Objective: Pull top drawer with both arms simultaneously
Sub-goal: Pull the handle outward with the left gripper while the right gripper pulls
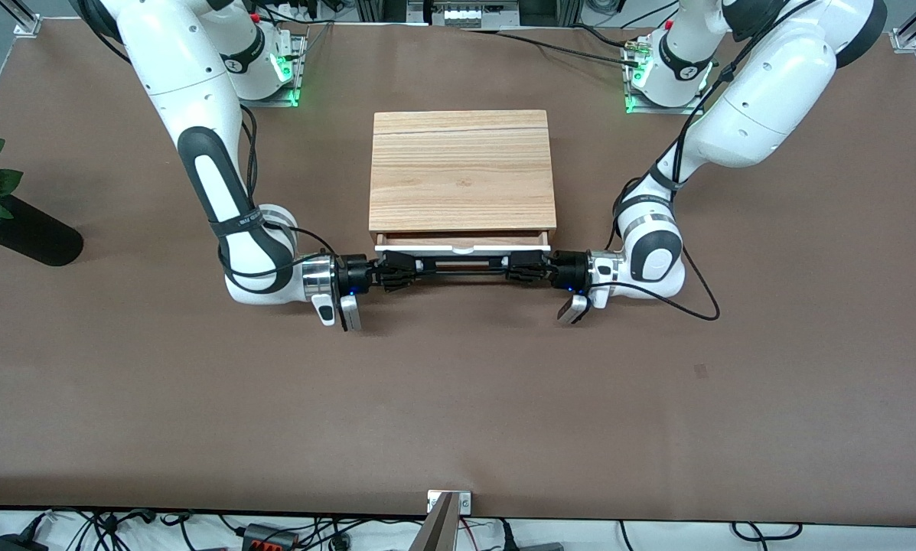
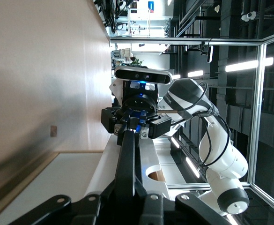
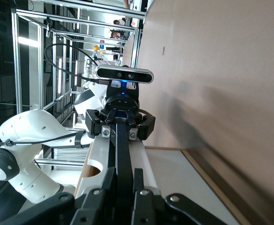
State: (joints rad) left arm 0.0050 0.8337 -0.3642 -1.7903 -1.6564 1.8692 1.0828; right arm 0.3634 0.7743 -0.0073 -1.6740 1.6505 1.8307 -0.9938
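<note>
Handle: long thin black bar handle (image 1: 461, 265) runs along the front of the top drawer, nearest the front camera of the cabinet's parts, with a hand at each end.
Top drawer: white-fronted top drawer (image 1: 461, 243) sits at mid-table under the cabinet's striped-wood top (image 1: 461, 170); it appears slightly open, showing a thin strip of interior.
Right hand: right hand (image 1: 405, 271) lies level with the bar at the end toward the right arm's base, fingers clenched on the handle.
Left hand: left hand (image 1: 520, 268) mirrors it at the other end, fingers also clamped on the handle; each wrist view looks along the bar to the other hand.
Doing it well: judged from this pose, both arms should draw toward the front camera at one matched pace, keeping the bar parallel to the cabinet front.
Risk: uneven pulling could skew and jam the drawer, or drag the light cabinet across the table (image 1: 458, 398).
</note>
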